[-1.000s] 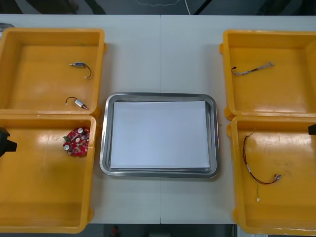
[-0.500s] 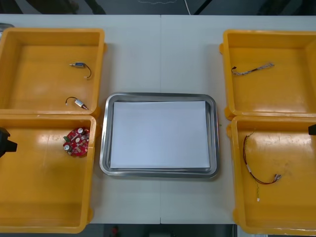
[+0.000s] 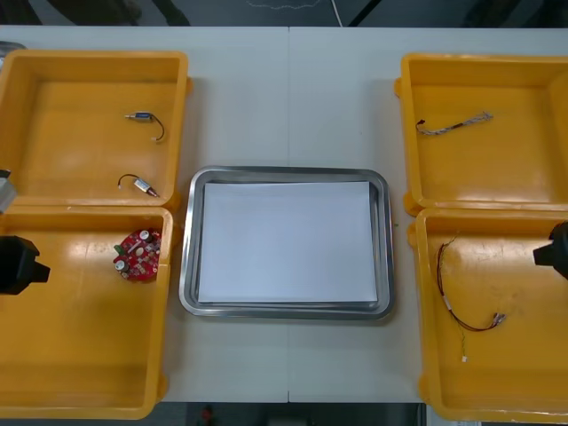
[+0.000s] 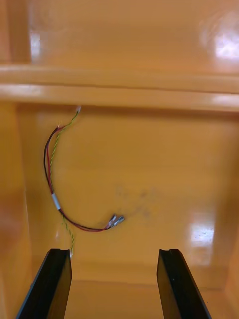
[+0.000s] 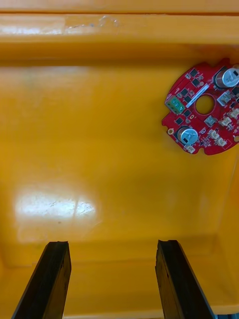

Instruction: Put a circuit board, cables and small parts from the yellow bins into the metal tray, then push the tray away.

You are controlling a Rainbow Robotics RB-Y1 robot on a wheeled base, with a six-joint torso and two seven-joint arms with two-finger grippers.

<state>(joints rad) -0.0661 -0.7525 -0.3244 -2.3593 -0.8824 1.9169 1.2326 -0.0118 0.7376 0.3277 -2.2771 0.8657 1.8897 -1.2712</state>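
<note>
A round red circuit board [image 3: 138,256] [image 5: 204,110] lies near the inner wall of the near left yellow bin [image 3: 53,390]. My left gripper [image 3: 19,264] [image 5: 112,279] hovers open at that bin's outer side, well short of the board. A red and yellow cable [image 3: 461,297] [image 4: 62,194] lies in the near right yellow bin [image 3: 532,390]. At that bin's outer edge my right gripper [image 3: 552,250] [image 4: 114,284] hangs open, with the cable ahead of one finger. The metal tray [image 3: 188,266], white inside, sits between the bins.
The far left yellow bin [image 3: 53,71] holds two small metal parts [image 3: 142,116] [image 3: 142,185] with short black leads. A twisted cable [image 3: 453,124] lies in the far right yellow bin [image 3: 532,80]. Bare table stretches beyond the tray.
Both grippers have moved inward over their near bins, the left one farther into the front view from the left edge, the right one from the right edge. Objects have not moved.
</note>
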